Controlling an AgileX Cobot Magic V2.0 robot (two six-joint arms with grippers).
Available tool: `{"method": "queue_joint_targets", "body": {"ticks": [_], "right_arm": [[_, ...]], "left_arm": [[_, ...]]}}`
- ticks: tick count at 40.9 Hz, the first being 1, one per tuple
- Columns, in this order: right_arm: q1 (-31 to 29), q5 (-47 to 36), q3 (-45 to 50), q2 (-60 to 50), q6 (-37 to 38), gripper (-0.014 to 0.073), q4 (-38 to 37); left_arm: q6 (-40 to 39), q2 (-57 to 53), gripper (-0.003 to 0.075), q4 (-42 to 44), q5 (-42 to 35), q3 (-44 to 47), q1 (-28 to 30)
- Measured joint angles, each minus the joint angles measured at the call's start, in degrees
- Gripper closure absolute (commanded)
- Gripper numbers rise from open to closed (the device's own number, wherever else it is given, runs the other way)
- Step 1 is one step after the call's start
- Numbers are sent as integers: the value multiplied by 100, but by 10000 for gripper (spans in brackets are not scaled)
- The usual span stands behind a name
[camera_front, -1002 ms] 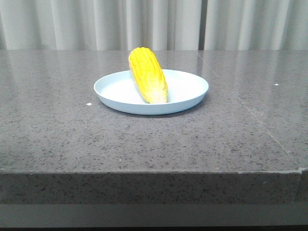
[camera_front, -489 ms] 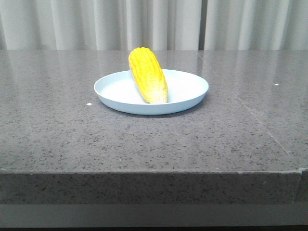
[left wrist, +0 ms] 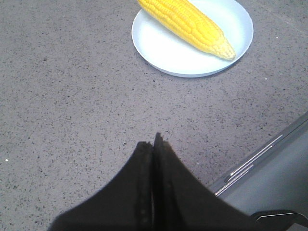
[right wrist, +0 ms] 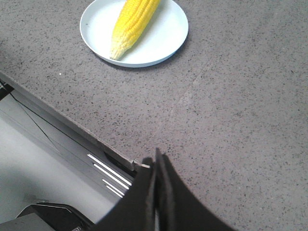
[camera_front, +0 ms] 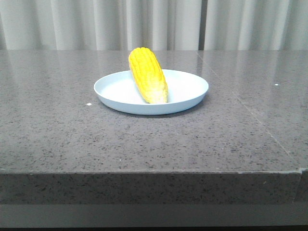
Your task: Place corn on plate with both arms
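Yellow corn [camera_front: 147,74], pale-tipped, lies on the plate [camera_front: 185,98]; both claws [left wrist: 154,144] [right wrist: 156,159] closed, empty.

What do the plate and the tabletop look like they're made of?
Plate: probably plastic or melamine, judging by its even pale blue colour, thin rim and soft matte sheen. Table: looks like polished grey stone or a stone-look composite, speckled, faintly reflecting the curtains.
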Motion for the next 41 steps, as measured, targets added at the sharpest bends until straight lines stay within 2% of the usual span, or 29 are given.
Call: {"method": "queue_joint_targets", "body": {"ticks": [5,10,18,26,35,41], "right_arm": [[0,0,0,0,0,661,0],[0,0,0,0,0,661,0],[0,0,0,0,0,661,0],[0,0,0,0,0,661,0],[0,0,0,0,0,661,0],[0,0,0,0,0,661,0]], "left_arm": [[0,-152,741,25,-71,84,304],[0,-555,741,11,-258,404,915],[0,-1559,741,-193,-1488,1481,1931],[0,-2670,741,-892,-2651,2853,2723],[0,-3568,741,-1052,-3802,4286,3195],[0,-4012,741,-1065,-4429,4851,3357]]}}
